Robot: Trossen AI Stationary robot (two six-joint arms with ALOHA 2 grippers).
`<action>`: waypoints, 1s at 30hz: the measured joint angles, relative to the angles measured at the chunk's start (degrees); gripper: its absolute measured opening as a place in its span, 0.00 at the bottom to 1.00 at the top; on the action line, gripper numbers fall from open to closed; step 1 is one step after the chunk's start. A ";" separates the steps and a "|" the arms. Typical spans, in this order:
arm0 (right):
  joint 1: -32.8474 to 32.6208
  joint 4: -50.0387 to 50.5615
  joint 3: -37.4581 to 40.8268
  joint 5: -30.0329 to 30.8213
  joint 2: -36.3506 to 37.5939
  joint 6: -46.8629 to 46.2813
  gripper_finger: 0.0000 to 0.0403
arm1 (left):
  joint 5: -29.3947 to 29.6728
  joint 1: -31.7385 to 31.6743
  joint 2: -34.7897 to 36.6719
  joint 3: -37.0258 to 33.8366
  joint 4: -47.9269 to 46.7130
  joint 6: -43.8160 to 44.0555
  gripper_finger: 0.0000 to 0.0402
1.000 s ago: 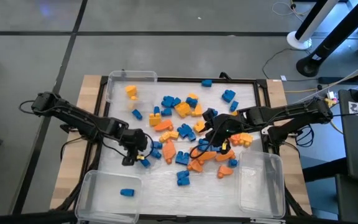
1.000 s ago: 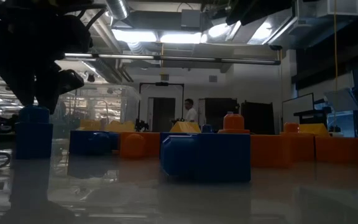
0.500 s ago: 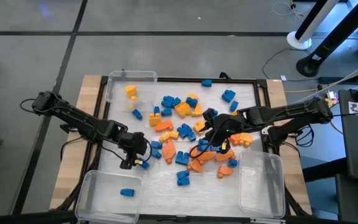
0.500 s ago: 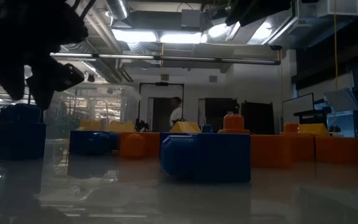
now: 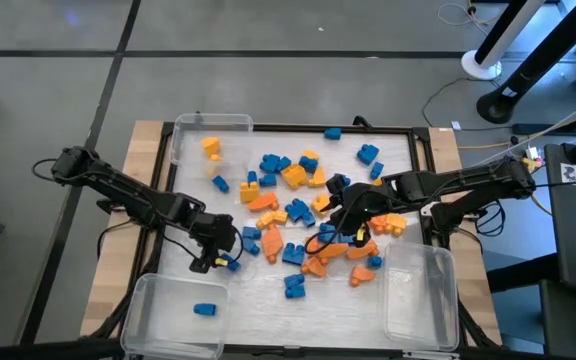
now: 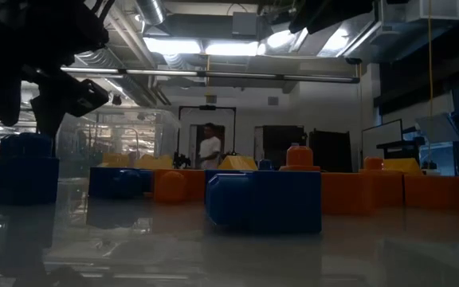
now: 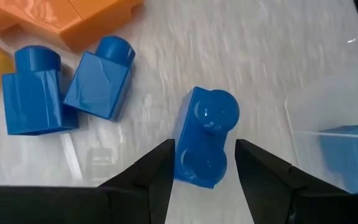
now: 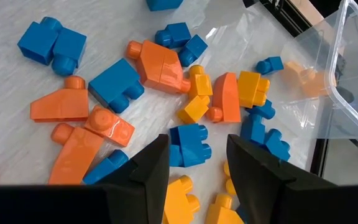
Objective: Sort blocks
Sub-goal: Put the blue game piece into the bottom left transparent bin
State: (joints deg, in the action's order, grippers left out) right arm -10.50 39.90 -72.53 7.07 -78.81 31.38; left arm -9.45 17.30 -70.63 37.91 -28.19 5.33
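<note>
While left gripper (image 7: 201, 165) grips blue block (image 7: 205, 137), bin (image 7: 328, 118) near.

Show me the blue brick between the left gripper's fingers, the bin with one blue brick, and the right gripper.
blue brick (image 7: 205, 138), left wrist view, studded top
bin (image 5: 148, 295), high view, rim
right gripper (image 8: 199, 163), right wrist view, between fingertips

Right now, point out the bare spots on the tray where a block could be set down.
Bare tray runs along the near edge, between the left bin and the right bin. The right bin looks empty; the left bin holds one blue block. The far right corner past the two-block cluster is thinly filled. The middle pile is crowded, with both grippers at its edges.
</note>
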 joint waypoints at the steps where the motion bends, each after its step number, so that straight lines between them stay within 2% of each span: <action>1: 0.01 0.01 0.00 0.00 0.00 0.00 0.40 | 0.00 0.00 0.00 0.00 -0.04 0.03 0.40; 13: 0.00 0.04 0.00 0.02 -0.01 0.37 0.40 | 0.00 0.36 -0.23 -0.02 -1.74 -0.64 0.40; 26: 0.00 0.04 0.00 0.02 -0.02 0.42 0.40 | -0.23 1.84 -6.64 0.09 1.54 -2.09 0.40; 30: 0.01 0.04 0.00 0.02 -0.02 0.42 0.40 | 0.10 1.81 -6.67 0.02 2.35 -2.51 0.35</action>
State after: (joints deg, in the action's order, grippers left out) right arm -10.49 39.94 -72.53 7.09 -78.83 31.79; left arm -9.35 19.11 -77.30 37.93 -25.85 2.81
